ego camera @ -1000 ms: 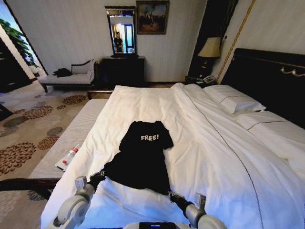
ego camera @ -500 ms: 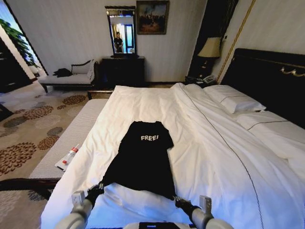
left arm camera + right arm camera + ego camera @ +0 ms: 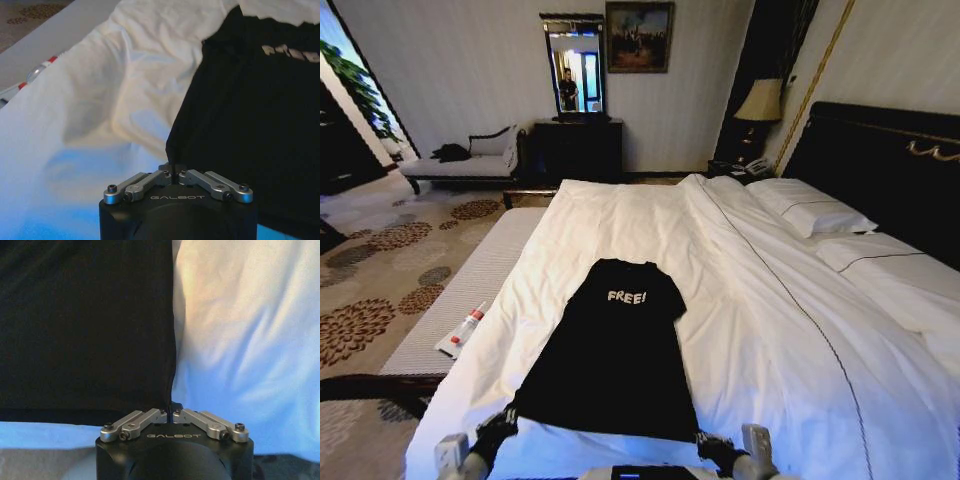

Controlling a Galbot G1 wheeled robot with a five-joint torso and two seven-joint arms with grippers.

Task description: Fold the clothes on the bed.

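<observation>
The clothes, one black T-shirt (image 3: 615, 365) with white "FREE!" lettering, lie spread flat on the bed (image 3: 780, 300), collar away from me and hem toward the near edge. My left gripper (image 3: 503, 420) is shut on the hem's left corner, with the fabric edge (image 3: 172, 165) pinched between its fingers. My right gripper (image 3: 705, 442) is shut on the hem's right corner; the shirt's side edge (image 3: 173, 400) runs straight into its closed fingers. The black shirt (image 3: 85, 325) lies smooth and taut between both corners.
A grey bench (image 3: 470, 290) runs along the bed's left side with a small bottle (image 3: 467, 325) on it. White pillows (image 3: 815, 210) and the dark headboard (image 3: 890, 170) are at the right. A chaise longue (image 3: 470, 160), a dresser with mirror (image 3: 575, 120) and a lamp (image 3: 762, 100) stand beyond.
Both grippers have pulled back toward the near edge of the bed, drawing the shirt's hem with them. The shirt went from bunched at the bottom to stretched flat.
</observation>
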